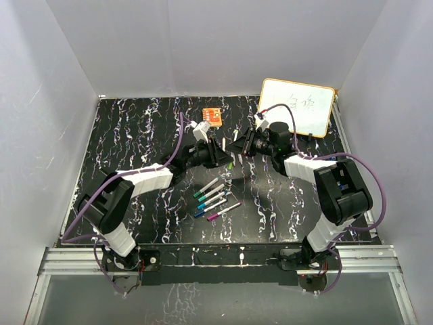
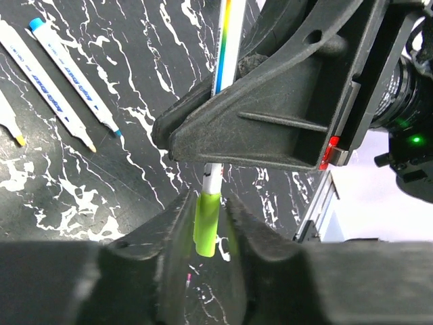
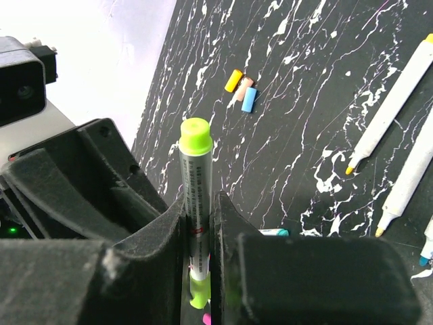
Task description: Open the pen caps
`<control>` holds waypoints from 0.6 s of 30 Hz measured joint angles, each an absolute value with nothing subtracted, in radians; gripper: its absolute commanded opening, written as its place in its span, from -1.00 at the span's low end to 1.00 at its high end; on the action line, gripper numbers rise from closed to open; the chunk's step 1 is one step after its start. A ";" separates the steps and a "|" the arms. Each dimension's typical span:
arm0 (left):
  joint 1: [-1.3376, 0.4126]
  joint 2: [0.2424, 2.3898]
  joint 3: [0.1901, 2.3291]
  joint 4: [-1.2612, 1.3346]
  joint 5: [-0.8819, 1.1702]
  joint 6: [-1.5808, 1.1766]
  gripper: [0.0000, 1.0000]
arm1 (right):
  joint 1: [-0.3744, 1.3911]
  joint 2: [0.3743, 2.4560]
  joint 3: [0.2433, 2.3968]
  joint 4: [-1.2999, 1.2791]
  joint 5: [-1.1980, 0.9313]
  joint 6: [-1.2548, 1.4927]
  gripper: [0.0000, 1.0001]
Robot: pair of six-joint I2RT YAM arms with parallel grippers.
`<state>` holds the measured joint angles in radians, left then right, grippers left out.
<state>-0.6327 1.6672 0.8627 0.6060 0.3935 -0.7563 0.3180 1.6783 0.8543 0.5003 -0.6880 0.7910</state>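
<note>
- Left gripper [image 2: 206, 203]: open around the green cap [image 2: 207, 233], fingers apart and not yet gripping it.
- Green cap: sits on the end of the pen [image 3: 195, 177], no gap showing at the joint with the white barrel.
- Right gripper [image 3: 198, 206]: presses tight on the same pen's barrel, a short way along from the cap.
- Held pen: hangs above the black marbled table [image 1: 135, 149], in front of the whiteboard [image 1: 298, 107] and to its left, held by the right gripper only.
- Row of pens [image 1: 215, 198]: lies flat and side by side on the table, further left of the whiteboard and nearer the arm bases; bare tips show on several.
- Loose caps [image 3: 242, 89]: yellow, pale pink and blue, huddled together on the table; too small in the top view to place against the whiteboard.
- Orange block [image 1: 212, 116]: rests flat, left of the whiteboard, at much the same depth, well apart from the row of pens.
</note>
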 measured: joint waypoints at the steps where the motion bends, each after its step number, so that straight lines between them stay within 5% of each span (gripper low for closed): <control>1: -0.632 1.667 0.862 0.606 0.393 -0.757 -0.22 | 0.318 1.678 0.854 0.501 -0.688 0.791 -1.00; 18: -0.633 1.688 0.827 0.712 0.458 -0.769 -0.16 | 0.319 1.678 0.853 0.503 -0.683 0.788 -1.00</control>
<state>-0.6327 1.6882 0.8272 0.7124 0.4583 -0.7692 0.3187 1.6779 0.8528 0.5026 -0.6834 0.7879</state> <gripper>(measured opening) 0.425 0.110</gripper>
